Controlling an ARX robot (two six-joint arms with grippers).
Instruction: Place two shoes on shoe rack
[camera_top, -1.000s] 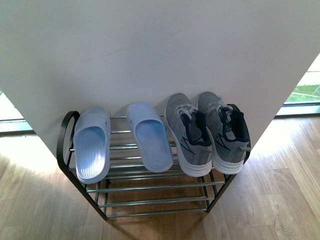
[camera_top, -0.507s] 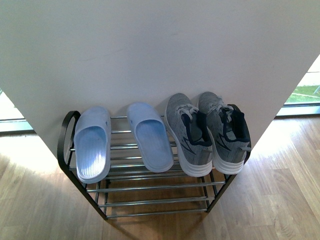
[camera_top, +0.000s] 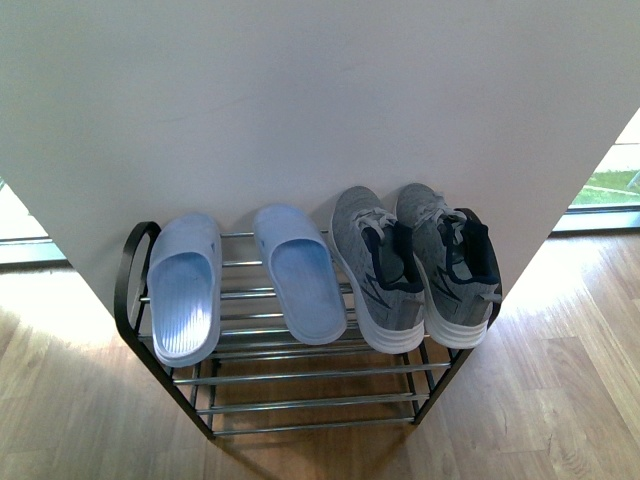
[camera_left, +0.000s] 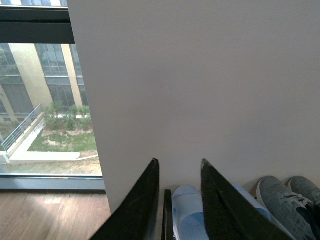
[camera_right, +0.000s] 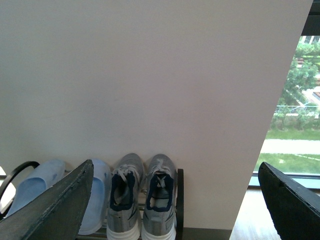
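Plainly unlabelled sneakers (camera_top: 415, 262) and slides (camera_top: 240, 280) on rack (camera_top: 130, 270)

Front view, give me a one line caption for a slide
Grey sneakers and pale blue slides sit side by side on the top tier of the shoe rack against a white wall.

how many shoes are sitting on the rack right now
4, all on the top shelf of the rack: a blue slide at the left end, a second slide beside it, then two grey sneakers on the right. None looks hidden.
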